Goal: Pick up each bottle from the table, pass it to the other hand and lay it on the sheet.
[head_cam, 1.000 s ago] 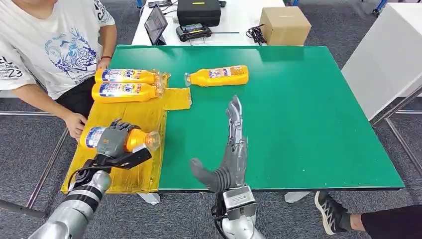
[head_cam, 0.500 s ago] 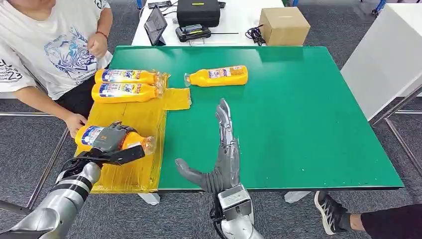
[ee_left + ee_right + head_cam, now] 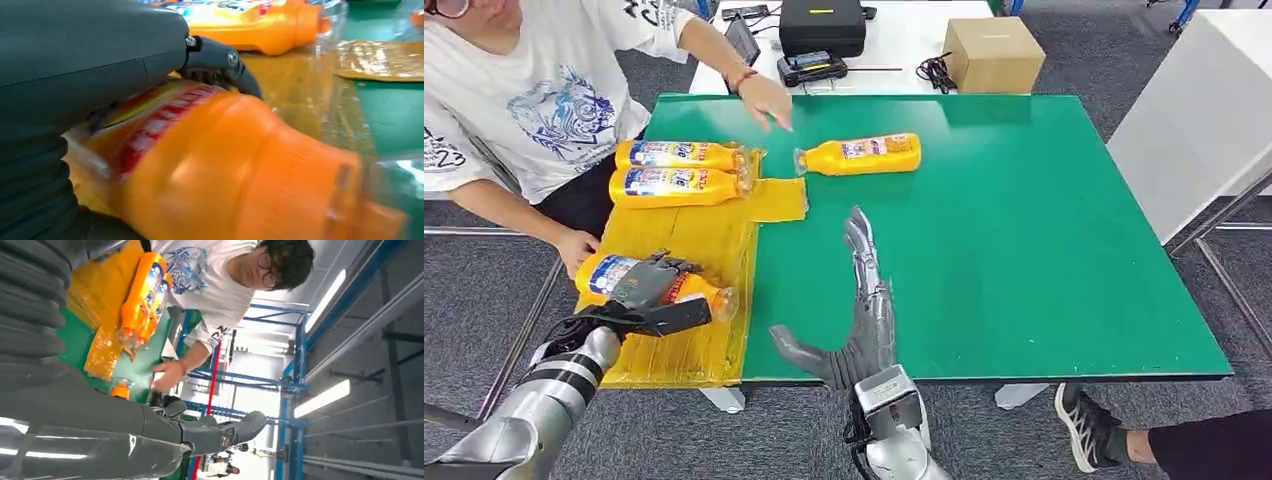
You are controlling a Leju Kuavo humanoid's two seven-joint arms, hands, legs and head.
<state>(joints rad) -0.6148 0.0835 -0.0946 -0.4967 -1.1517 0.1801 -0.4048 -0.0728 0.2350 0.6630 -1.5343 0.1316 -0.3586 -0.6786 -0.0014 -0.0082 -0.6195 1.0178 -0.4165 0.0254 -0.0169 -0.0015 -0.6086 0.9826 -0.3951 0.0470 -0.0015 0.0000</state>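
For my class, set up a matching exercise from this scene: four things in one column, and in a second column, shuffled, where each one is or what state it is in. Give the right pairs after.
Column one:
1. left hand
2. right hand
3. cardboard box
4. lone bottle

Column two:
A. lying on the bare green table, off the yellow sheet
B. on the white desk beyond the green table
C. gripping a bottle over the sheet
D. flat and open, holding nothing

Pairs: 1-C, 2-D, 3-B, 4-A

Left robot hand [image 3: 646, 285] with fingers curled in a grip, right robot hand [image 3: 861, 300] flat, fingers extended
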